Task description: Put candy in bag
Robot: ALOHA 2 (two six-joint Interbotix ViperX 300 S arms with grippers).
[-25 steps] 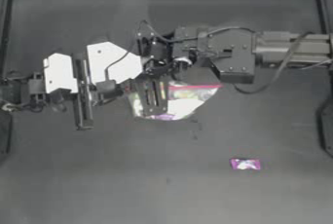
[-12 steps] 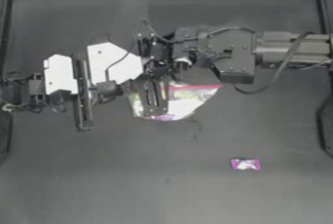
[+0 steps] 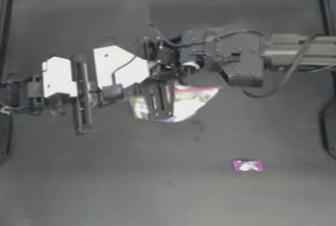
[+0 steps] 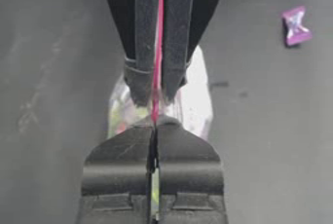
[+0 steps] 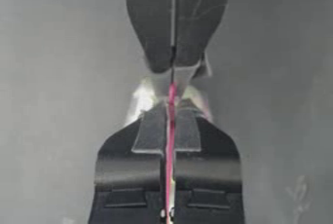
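Risk is seen at the bag [image 3: 187,99]: its pink strip is pinched by both the left pincer [image 4: 155,116] and the right pincer [image 5: 172,99], pressed together face to face. If they are pulled unevenly, the mouth may slip out or tear, while the candy [image 3: 247,165] lies well apart on the tabletop [image 3: 98,181].

Clear bag [image 3: 187,101] with pink strip; magenta candy [image 3: 247,165], whitish centre.

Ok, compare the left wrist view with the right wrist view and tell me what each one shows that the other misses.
Only the left wrist view shows the candy, lying loose on the table, apart from the bag. Only the right wrist view shows the right end effector from behind, clamped on the pink strip. Both show the two end effectors facing each other, each shut on the bag's mouth strip, with clear plastic bulging on either side; the left end effector rises from the bottom edge of its own view.
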